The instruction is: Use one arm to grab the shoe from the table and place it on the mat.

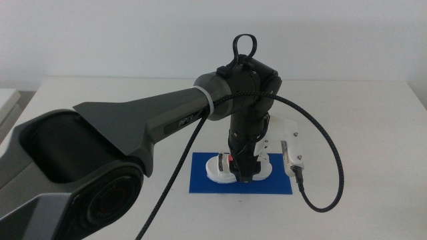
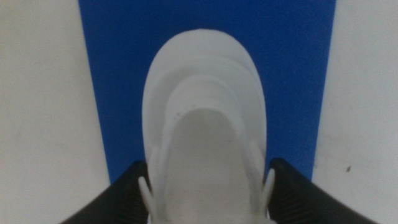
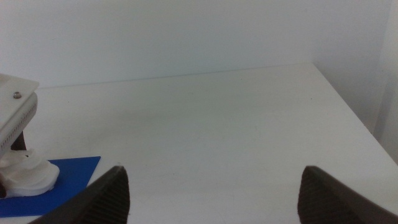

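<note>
The white shoe (image 1: 219, 169) lies on the dark-blue mat (image 1: 200, 181) near the table's front middle. The left arm (image 1: 133, 127) reaches in from the left, and my left gripper (image 1: 241, 175) points straight down over the shoe. In the left wrist view the shoe (image 2: 205, 106) fills the middle over the mat (image 2: 118, 74), and the two dark jaws press against its sides. My left gripper (image 2: 206, 186) is shut on the shoe. My right gripper (image 3: 214, 193) is open and empty, well above the table, out of the middle view. The right wrist view shows the shoe (image 3: 28, 175) and a corner of the mat (image 3: 71, 171).
The white table (image 1: 353, 113) is bare around the mat. A tiny dark mark (image 2: 348, 168) lies on it beside the mat. The left arm's black cable (image 1: 333, 160) loops out to the right of the mat. The white camera mount (image 1: 290, 150) hangs beside the gripper.
</note>
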Robot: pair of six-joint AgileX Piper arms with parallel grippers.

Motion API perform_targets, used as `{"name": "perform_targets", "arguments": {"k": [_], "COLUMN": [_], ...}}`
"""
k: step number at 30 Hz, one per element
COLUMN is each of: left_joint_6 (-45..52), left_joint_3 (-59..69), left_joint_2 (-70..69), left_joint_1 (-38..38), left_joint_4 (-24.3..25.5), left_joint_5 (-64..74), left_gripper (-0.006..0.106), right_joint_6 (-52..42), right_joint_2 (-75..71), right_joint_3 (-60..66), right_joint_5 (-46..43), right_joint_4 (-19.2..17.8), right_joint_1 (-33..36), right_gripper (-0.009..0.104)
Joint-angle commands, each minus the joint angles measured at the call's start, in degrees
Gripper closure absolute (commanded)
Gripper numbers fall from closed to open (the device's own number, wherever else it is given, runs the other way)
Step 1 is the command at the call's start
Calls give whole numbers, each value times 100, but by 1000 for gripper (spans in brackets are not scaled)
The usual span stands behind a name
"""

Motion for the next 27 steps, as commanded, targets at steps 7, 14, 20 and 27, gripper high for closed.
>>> {"name": "perform_targets", "arguments": {"k": [7, 14, 20, 27], "left_joint_6": [58, -1306, -1936, -3002], "left_joint_3": [-29, -33, 1588, 4448], "left_joint_2": [-55, -1572, -3811, -6773], "left_joint_1": [18, 420, 1403, 2834], "left_joint_4": [-80, -308, -1068, -934], "left_joint_5": [14, 14, 14, -1211], "left_gripper": [7, 7, 7, 7], "right_joint_6": [-35, -35, -35, -35], "right_joint_2": [-27, -27, -27, -27], "right_joint_3": [14, 14, 14, 14], "right_joint_5": [-37, -37, -37, -37], "right_joint_4": [-27, -27, -27, -27], "right_joint_1": [-1, -1, -1, -1], "right_gripper": [16, 16, 16, 16]}}
